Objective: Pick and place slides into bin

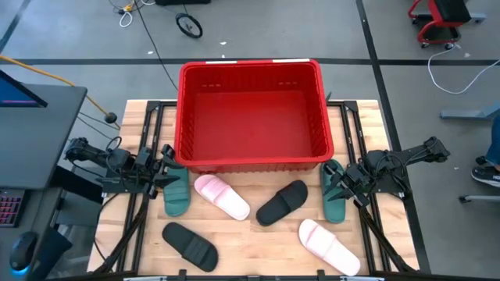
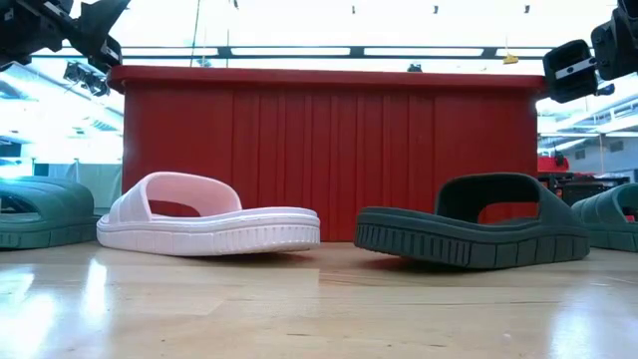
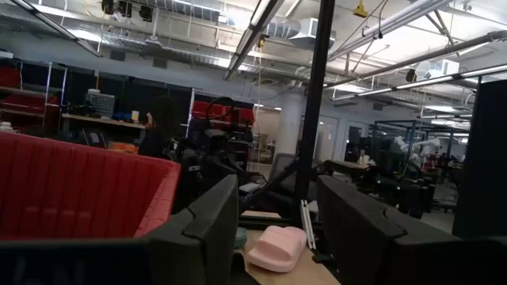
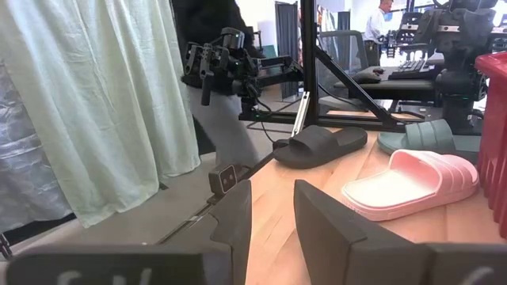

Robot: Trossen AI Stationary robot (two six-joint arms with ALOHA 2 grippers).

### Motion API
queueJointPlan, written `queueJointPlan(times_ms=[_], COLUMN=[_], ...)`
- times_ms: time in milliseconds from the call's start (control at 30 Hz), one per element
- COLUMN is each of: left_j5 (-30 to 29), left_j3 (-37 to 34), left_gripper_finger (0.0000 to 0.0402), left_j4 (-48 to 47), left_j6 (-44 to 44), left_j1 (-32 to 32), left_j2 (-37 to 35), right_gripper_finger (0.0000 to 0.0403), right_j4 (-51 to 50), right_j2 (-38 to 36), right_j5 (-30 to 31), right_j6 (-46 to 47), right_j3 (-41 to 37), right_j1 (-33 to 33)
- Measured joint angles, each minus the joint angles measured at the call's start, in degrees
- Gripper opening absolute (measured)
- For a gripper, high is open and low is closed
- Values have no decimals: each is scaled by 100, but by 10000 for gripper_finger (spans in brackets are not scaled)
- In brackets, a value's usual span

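Observation:
The red bin (image 1: 250,113) stands at the table's far middle and holds nothing. Six slides lie sole-down on the wood in front of it: dark green (image 1: 176,193), pale pink (image 1: 222,197), black (image 1: 282,203), dark green (image 1: 334,203), pale pink (image 1: 328,247) and black (image 1: 190,243). My left gripper (image 1: 168,168) is open and raised near the bin's near left corner, over the left green slide's far end. My right gripper (image 1: 337,181) is open and raised near the bin's near right corner, over the right green slide. Each wrist view shows its fingers apart and empty, left (image 3: 277,229) and right (image 4: 273,214).
The bin's ribbed near wall (image 2: 329,150) rises behind the pink slide (image 2: 209,219) and the black slide (image 2: 478,229). Bare wood lies along the near edge between the slides. A monitor and keyboard stand off the table's left edge (image 1: 31,101).

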Motion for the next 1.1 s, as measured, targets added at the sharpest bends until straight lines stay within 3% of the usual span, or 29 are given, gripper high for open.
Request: queueJointPlan(times_ms=[600,700,900,1000,1100], left_j5=[0,-395,-490,-479,-404], left_j3=[2,-3,34,512,1310], left_gripper_finger=[180,176,174,174,173], left_j4=[4,170,831,1125,982], left_j6=[0,-39,-1070,-1500,-709], left_j1=[0,18,13,11,11], left_j2=[-2,12,13,12,60], right_gripper_finger=[103,103,103,103,103], right_j4=[0,0,0,0,-4], right_j2=[1,2,2,1,2], right_j5=[0,0,0,0,0], right_j6=[-1,-1,1,-1,0], right_j3=[1,0,2,1,1], right_j1=[1,0,0,1,0])
